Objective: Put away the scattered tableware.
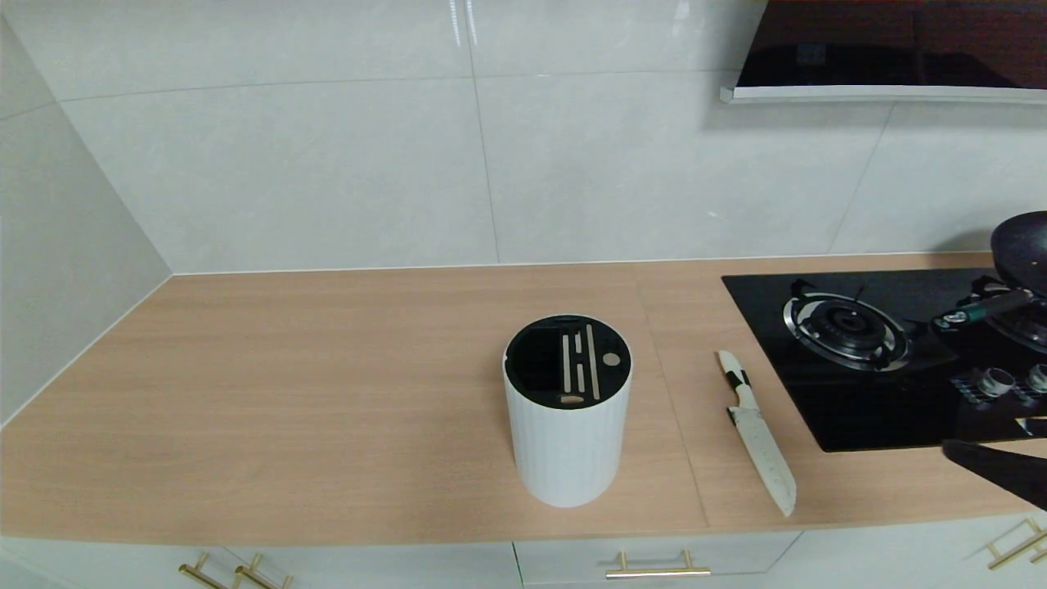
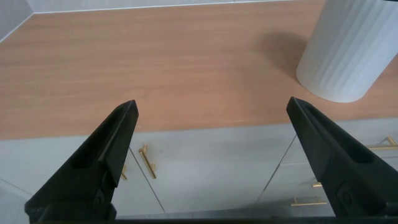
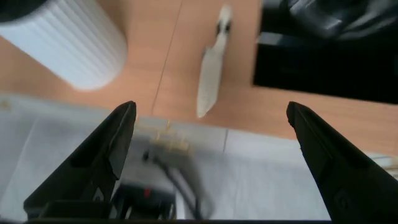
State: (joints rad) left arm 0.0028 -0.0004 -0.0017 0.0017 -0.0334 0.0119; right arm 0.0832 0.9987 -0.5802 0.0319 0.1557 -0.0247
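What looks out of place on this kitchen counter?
The knife lies loose on the wooden counter, between the white knife holder and the black cooktop. Its blade points toward the counter's front edge, with the tip close to it. The holder's slots look empty, so the knife seems to belong there.

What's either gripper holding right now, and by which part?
Nothing. The left gripper and right gripper are both open and empty. The knife lies flat on the counter, beside the white knife block, ungrasped.
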